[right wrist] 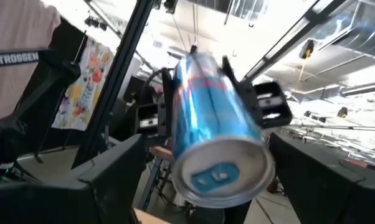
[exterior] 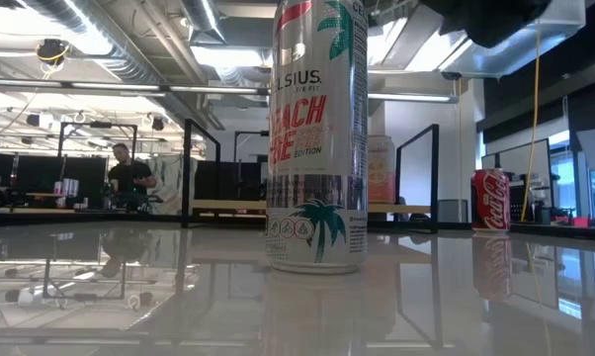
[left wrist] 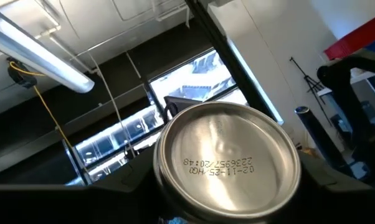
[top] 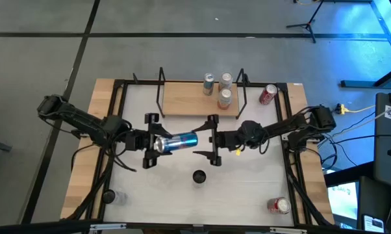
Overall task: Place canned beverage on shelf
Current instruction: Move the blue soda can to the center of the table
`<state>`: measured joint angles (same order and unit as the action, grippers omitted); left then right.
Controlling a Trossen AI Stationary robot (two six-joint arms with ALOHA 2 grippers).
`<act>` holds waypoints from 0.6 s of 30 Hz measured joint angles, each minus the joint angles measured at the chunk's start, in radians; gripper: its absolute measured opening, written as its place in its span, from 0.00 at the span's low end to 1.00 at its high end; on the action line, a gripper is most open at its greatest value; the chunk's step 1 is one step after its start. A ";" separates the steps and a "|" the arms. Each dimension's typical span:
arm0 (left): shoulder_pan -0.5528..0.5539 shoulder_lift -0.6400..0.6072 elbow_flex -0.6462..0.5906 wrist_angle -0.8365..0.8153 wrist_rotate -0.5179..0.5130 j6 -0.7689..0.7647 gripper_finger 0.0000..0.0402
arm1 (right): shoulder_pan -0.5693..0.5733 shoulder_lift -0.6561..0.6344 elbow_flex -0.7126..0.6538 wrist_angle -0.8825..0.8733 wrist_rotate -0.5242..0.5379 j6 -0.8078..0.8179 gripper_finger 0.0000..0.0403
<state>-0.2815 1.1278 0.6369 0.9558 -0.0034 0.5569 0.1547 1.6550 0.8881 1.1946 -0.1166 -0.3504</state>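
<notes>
My left gripper (top: 158,143) is shut on a blue can (top: 181,141) held lying on its side above the table's middle. The can's bottom (left wrist: 228,162) faces the left wrist camera and its tabbed top (right wrist: 220,174) faces my right gripper. My right gripper (top: 212,140) is wide open just beyond the can's top end and touches nothing. The shelf (top: 189,101), a light-wood board with black rod uprights, stands at the table's far side with three silver cans (top: 225,97) standing on it. My left gripper pinches the blue can's round side near its bottom end (top: 167,143) between its two fingers (right wrist: 167,99). The fingers come level from the table's left and lie along the can. The can is lifted clear of the table, lying level, top toward the table's right.
A red can (top: 267,94) stands right of the shelf. Another red can (top: 280,205) is at the near right and a pale can (top: 111,196) at the near left. A tall white can (exterior: 315,138) stands close in the low view. A black frame (top: 121,84) rims the table.
</notes>
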 joint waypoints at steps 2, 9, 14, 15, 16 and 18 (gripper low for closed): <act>0.009 0.000 0.000 0.005 0.023 -0.009 0.52 | -0.007 0.024 0.026 -0.018 -0.001 -0.012 0.84; 0.011 0.000 0.000 0.011 0.036 -0.005 0.52 | -0.005 0.071 0.089 0.012 -0.036 -0.044 0.84; 0.011 0.000 0.000 0.011 0.051 -0.004 0.52 | -0.005 0.085 0.123 -0.007 -0.060 -0.047 0.83; 0.010 0.000 0.000 0.011 0.052 -0.004 0.52 | -0.005 0.085 0.129 -0.017 -0.060 -0.050 0.82; 0.011 0.000 0.000 0.011 0.052 -0.004 0.52 | -0.005 0.085 0.135 -0.022 -0.060 -0.051 0.80; 0.011 0.000 0.000 0.011 0.054 -0.004 0.52 | -0.005 0.085 0.139 -0.027 -0.060 -0.055 0.75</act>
<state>-0.2707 1.1278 0.6369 0.9669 0.0502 0.5526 0.1497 1.7401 1.0270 1.1678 -0.1768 -0.4051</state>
